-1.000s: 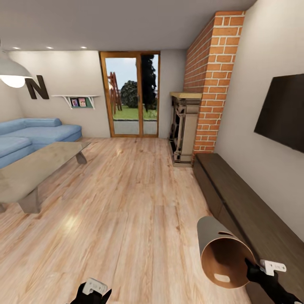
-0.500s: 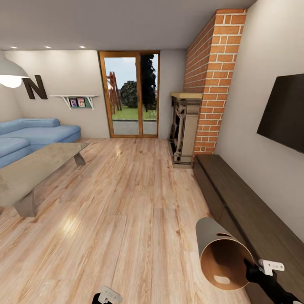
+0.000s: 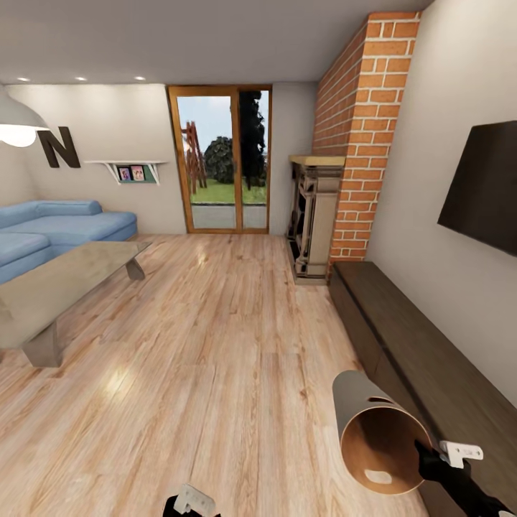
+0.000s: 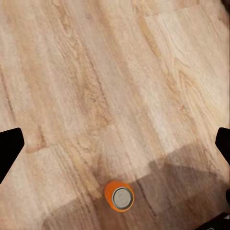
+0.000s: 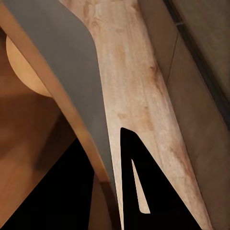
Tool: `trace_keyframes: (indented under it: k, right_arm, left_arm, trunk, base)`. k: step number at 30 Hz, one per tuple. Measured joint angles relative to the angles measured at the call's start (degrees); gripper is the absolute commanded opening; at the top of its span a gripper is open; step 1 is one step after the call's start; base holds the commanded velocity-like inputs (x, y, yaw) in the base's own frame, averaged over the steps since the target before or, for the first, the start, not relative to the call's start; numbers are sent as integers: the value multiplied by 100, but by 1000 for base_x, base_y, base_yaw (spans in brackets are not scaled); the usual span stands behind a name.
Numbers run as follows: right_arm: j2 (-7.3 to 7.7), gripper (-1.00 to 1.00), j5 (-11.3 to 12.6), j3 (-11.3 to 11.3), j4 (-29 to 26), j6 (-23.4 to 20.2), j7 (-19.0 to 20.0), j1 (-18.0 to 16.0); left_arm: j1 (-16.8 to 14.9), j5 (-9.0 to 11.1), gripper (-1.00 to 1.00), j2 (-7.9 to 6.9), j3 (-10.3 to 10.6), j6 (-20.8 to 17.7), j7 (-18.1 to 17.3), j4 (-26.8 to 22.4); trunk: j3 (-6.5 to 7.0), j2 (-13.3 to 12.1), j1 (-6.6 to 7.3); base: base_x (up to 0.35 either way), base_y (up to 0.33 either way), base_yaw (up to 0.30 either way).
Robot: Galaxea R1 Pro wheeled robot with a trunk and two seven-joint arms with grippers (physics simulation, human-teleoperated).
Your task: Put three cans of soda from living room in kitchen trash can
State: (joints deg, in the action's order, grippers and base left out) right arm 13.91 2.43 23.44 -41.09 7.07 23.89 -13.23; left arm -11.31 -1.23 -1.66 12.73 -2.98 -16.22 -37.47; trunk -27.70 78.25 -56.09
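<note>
I'm in the living room, light wood plank floor [image 3: 215,337] stretching ahead to the blue sectional sofa [image 3: 50,230], the glass-topped low table [image 3: 57,287] with a bare tabletop, and the red brick fireplace column [image 3: 359,136]. At my right, the round bin, grey outside, hangs tipped on its side, brown mouth toward me, well off the floor. My right gripper [image 5: 112,191] has its dark fingers [image 5: 136,177] pinched across the bin's rim wall, one inside, one outside, so that hand is holding it. My left gripper [image 4: 115,146] points down at the floor, fingers spread wide apart with nothing between them, and one small orange soda can with a silver top [image 4: 119,195] stands upright on the planks below.

Count: one bin, one can in sight. I judge the job barely begun: no can shows inside the bin, this orange one needs picking up, two others aren't spotted yet, and the kitchen trip is left.
</note>
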Motion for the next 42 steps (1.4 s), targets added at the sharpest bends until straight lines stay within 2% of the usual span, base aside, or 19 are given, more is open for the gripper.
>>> trace_keyframes:
  k: [4,7,11,12,13,23,27,28,29,31,34,35,36,37,40,41,42]
  right_arm:
    - [7,-100,-2,-69,-15,0,8,0]
    - [4,-100,-3,-139,-22,-1,5,0]
    - [4,-100,0,-162,-25,-2,2,0]
    - [16,-100,-3,-170,-26,-2,1,0]
    - [20,-100,2,-167,-26,-3,1,0]
    - [47,-100,-15,-177,-176,-86,-16,-41]
    - [43,-100,9,-175,-469,-213,-20,-65]
    - [43,-100,-13,-184,-581,-311,-22,-66]
    - [43,-100,14,-178,-592,-314,-21,-67]
    - [45,-100,-24,-193,-855,-574,-22,-68]
    - [47,-100,39,-176,-1376,-945,-23,-73]
    - [47,-100,-34,-182,-1673,-1221,-30,-70]
    - [45,-100,14,-180,-1879,-1394,-26,-71]
    - [45,-100,-21,-182,-2253,-1775,-32,-70]
    - [43,-100,75,-173,-2950,-2395,-22,-73]
    - [43,-100,8,-178,-3264,-2774,-24,-71]
    - [43,-100,40,-174,-3445,-2928,-23,-76]
  left_arm:
    - [-224,-9,100,113,5,-290,2,-3]
    - [-559,-3,100,155,2,-712,0,19]
    - [-823,3,100,199,2,-896,3,-5]
    - [-1127,7,100,254,-9,-1152,24,34]
    - [-1211,8,100,262,-11,-1222,29,51]
    - [-1797,44,100,325,-23,-1644,46,233]
    - [-2190,36,100,380,-28,-1800,53,375]
    - [-2390,41,100,415,-33,-1913,55,516]
    - [-2398,38,100,416,-32,-1917,55,523]
    - [-2795,49,100,488,-58,-2098,53,872]
    - [-3048,64,100,575,-69,-2219,55,1132]
    - [-3172,69,100,639,-73,-2371,56,1195]
    - [-3241,68,100,668,-73,-2494,60,1220]
    - [-3378,75,100,710,-76,-2774,67,1252]
    - [-3632,86,100,760,-78,-3164,72,1282]
    - [-3870,113,100,796,-83,-3412,73,1297]
    - [-4033,136,100,811,-84,-3581,72,1315]
  trunk:
    - [-72,160,-88]
    - [-125,281,-154]
    - [-197,441,-242]
    - [-215,481,-264]
    - [-233,521,-286]
    - [-413,922,-505]
    - [-484,1083,-593]
    - [-502,1123,-615]
    - [-520,1163,-637]
    - [-556,1243,-681]
    - [-609,1364,-747]
    - [-628,1404,-769]
    - [-646,1444,-791]
    - [-664,1484,-813]
    - [-717,1605,-878]
    - [-735,1644,-900]
    - [-753,1685,-922]
  base:
    - [0,0,0]
    - [0,0,0]
    - [0,0,0]
    - [0,0,0]
    - [0,0,0]
    - [0,0,0]
    - [0,0,0]
    - [0,0,0]
    - [0,0,0]
    - [0,0,0]
    - [0,0,0]
    - [0,0,0]
    - [0,0,0]
    - [0,0,0]
    - [0,0,0]
    - [0,0,0]
    - [0,0,0]
